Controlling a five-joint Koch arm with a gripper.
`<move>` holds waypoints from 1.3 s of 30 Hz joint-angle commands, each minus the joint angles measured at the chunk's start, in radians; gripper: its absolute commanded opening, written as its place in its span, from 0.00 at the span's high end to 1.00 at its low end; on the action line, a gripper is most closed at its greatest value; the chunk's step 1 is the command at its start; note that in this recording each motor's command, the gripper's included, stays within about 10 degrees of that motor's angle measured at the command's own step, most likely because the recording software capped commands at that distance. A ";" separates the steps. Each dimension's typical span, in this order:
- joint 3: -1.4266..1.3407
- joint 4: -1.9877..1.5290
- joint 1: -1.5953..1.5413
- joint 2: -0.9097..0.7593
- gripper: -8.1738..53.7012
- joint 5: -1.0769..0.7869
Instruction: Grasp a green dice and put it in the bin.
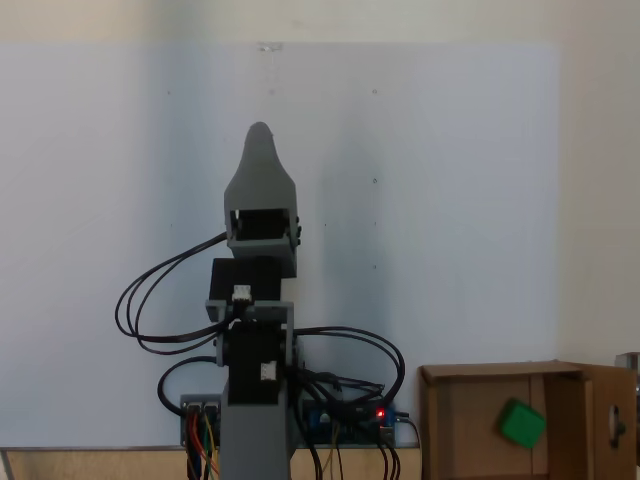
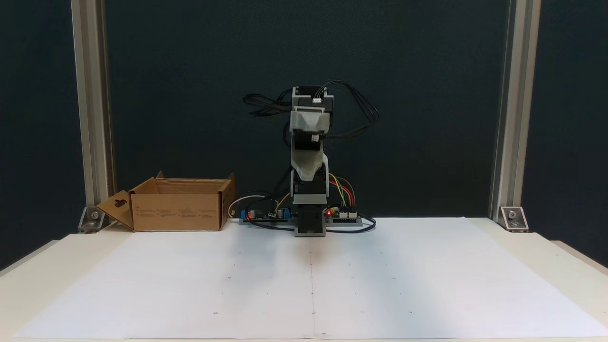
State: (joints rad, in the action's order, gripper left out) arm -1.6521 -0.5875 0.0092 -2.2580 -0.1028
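**Dice in the box, arm folded over its base**

The table point(image 2: 522, 266), the largest thing here, carries one white paper sheet point(image 2: 308, 285) that covers most of its top. The sheet gives a plain work area with small marks, probably for placing things, and no loose object lies on it in either fixed view.

One arm point(image 2: 309, 156) stands at the far middle edge of the sheet, folded upright over its own base. My judgement is that this is a rest pose: nothing is being reached for, and the links stack one over another. Black cables point(image 2: 356, 109) loop from the upper joints down to the circuit boards point(image 2: 342, 214) beside the base, slack enough to let the joints turn.

One bin point(image 2: 178, 209), a brown cardboard box, sits just beside the arm's base, near enough for a short swing. Its flap with the round hole hangs open outward, leaving the top free for dropping things in.

One gripper point(image 1: 260, 150) points away from the base in the top-down fixed view. Its grey jaw hides the other, so I cannot tell whether it is spread or closed; nothing green shows on it.

One green dice point(image 1: 522, 423) lies inside the bin on its floor, tilted. By that, the task looks finished.
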 commanded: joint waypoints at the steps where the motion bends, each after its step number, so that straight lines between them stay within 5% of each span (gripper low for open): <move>1: 0.029 0.168 -0.003 -0.110 0.14 -0.049; 39: -0.391 1.092 0.089 -0.112 0.16 -0.046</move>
State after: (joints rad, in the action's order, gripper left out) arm -2.0632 0.3559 0.0874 -2.2580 -0.1028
